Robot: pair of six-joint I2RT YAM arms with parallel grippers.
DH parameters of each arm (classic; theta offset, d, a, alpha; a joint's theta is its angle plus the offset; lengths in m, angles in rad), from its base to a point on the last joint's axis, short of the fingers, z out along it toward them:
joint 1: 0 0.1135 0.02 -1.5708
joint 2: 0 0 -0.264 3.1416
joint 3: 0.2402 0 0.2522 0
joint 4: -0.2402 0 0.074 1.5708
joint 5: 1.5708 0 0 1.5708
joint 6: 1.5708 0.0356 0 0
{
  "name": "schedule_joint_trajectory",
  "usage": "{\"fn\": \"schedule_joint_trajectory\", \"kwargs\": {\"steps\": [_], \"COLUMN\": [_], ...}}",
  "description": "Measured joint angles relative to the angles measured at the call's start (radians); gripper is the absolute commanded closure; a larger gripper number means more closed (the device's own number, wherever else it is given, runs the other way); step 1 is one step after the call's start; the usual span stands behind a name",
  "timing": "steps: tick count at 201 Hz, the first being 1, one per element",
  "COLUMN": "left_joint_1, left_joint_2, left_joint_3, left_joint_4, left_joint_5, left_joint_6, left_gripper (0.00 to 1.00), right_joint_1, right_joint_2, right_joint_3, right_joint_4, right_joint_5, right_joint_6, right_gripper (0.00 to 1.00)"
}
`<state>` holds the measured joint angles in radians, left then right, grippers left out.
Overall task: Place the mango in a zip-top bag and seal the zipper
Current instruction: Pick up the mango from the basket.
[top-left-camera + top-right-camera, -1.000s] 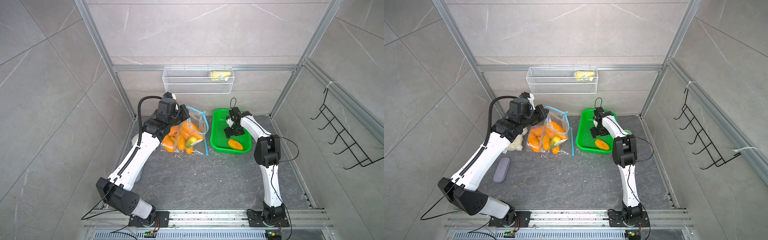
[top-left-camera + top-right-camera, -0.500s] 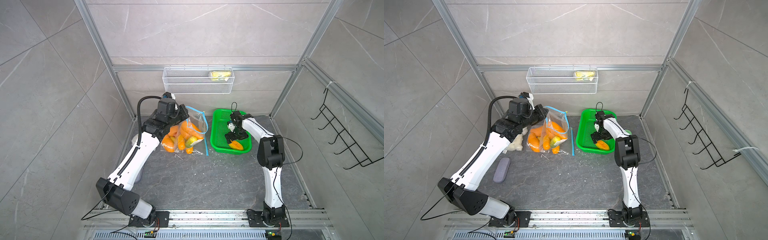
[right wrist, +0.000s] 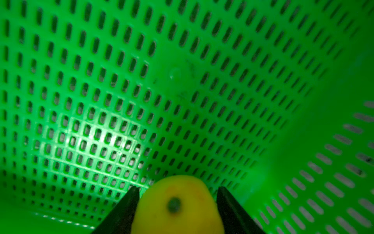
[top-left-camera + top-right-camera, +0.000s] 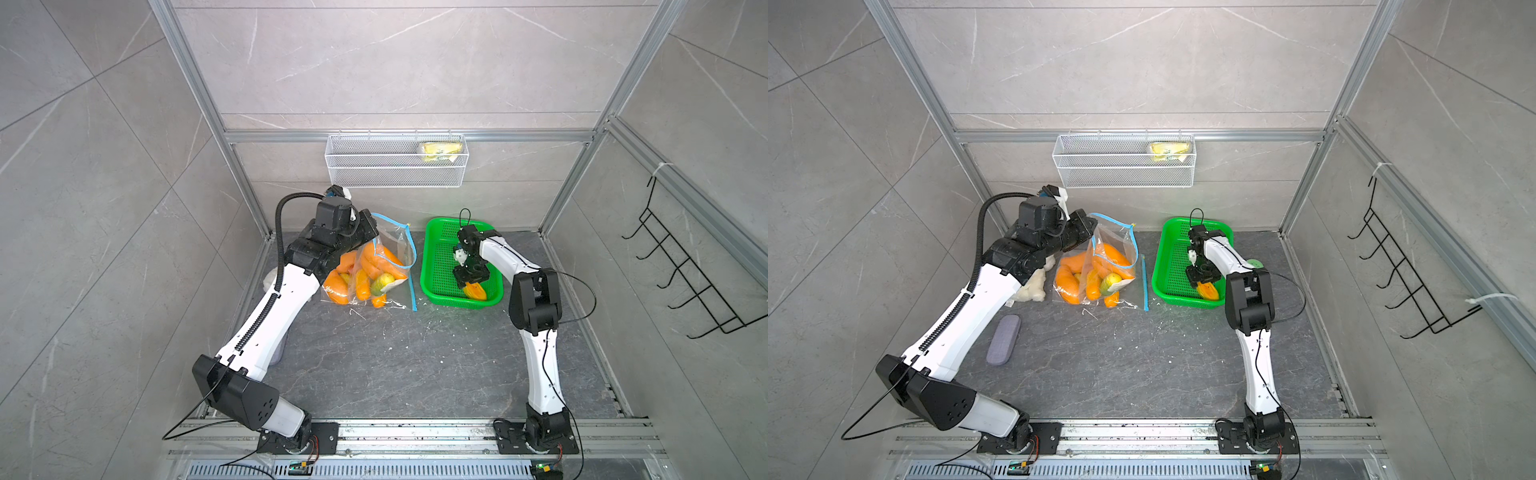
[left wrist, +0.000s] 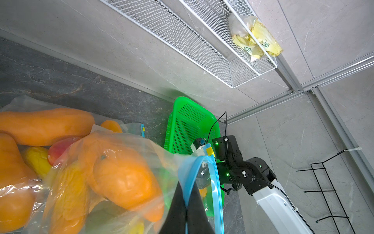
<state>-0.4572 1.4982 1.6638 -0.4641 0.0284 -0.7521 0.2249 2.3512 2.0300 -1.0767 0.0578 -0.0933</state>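
Note:
A yellow-orange mango [image 4: 477, 290] [image 4: 1209, 290] lies at the near end of the green basket [image 4: 436, 257] [image 4: 1167, 257]. My right gripper [image 4: 471, 282] [image 3: 177, 189] reaches down into the basket, its fingers [image 3: 129, 200] closing on both sides of the mango [image 3: 178, 206]. The clear zip-top bag [image 4: 390, 249] [image 4: 1113, 249] with a blue zipper [image 5: 214, 182] holds several orange fruits and stands left of the basket. My left gripper [image 4: 372, 239] [image 5: 186, 194] is shut on the bag's rim and holds its mouth up and open.
A white wire shelf [image 4: 395, 166] with a yellow packet [image 4: 440, 150] hangs on the back wall. A black hook rack [image 4: 685, 274] is on the right wall. A grey case [image 4: 1003, 340] and a white lump [image 4: 1032, 286] lie left. A blue zipper strip [image 4: 1145, 282] lies flat beside the bag.
My right gripper has moved toward the basket's near end, down over the mango, and is closing its fingers onto it. The left arm and the bag have stayed still.

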Motion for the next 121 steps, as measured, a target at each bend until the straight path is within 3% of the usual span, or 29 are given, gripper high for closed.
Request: {"fn": "schedule_joint_trajectory", "kwargs": {"steps": [56,121], "left_joint_1": [0.000,0.003], "left_joint_2": [-0.002,-0.007], "left_joint_3": [-0.008,-0.017], "left_joint_4": [0.001,0.008], "left_joint_5": [0.000,0.007], "left_joint_6": [0.000,-0.006], "left_gripper": [1.00,1.00], "right_joint_1": [-0.001,-0.001], "right_joint_2": [-0.043,-0.338], "right_joint_3": [-0.036,-0.209], "right_joint_4": [0.023,0.253], "right_joint_5": [-0.115,-0.302], "right_joint_6": [0.039,0.159], "right_gripper": [0.57,0.79]}}
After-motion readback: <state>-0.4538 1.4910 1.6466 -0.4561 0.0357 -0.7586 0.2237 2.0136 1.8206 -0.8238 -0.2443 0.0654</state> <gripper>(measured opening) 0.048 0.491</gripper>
